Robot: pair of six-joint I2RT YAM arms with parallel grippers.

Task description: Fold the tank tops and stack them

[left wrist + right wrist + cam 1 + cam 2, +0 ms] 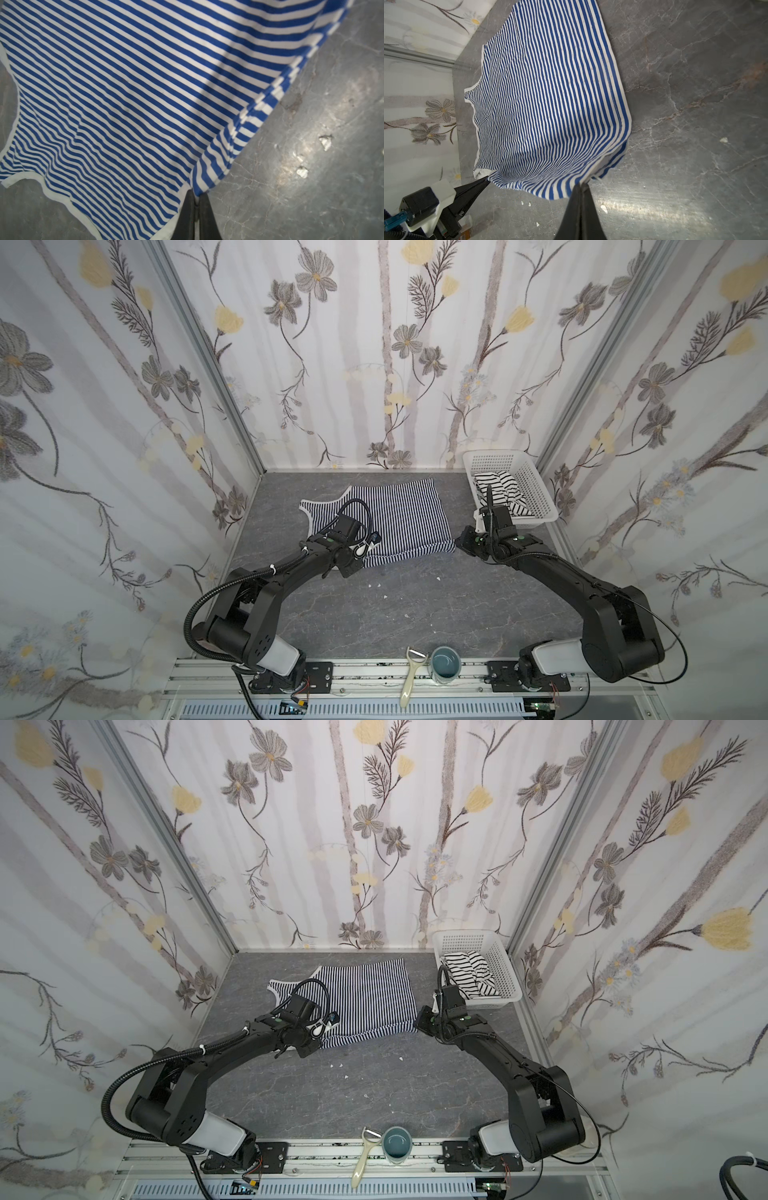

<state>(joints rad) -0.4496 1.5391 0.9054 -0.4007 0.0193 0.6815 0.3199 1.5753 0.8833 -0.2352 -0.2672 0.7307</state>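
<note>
Fine-striped tank top [399, 522] lies spread mid-frame in both top views, on the grey table [374, 614]. Left gripper [195, 195] is clamped on its near edge beside the white armhole trim. Right gripper [581, 185] is clamped on its near hem corner. Wide-striped tank top [505, 483] sits bunched in the white basket [536, 489], right of centre.

White perforated basket [536, 493] sat at the far right corner of the grey marbled table [415, 614]. Small white scraps [378, 585] lay scattered mid-table, well apart from the basket. On the near aluminium rail [357, 676]: cream-handled peeler [409, 680] lying flat, blade end toward the far side; blue-grey cup [445, 666] upright just right of it. Floral wallpaper panels [374, 344] enclosed left, far and right sides.
</note>
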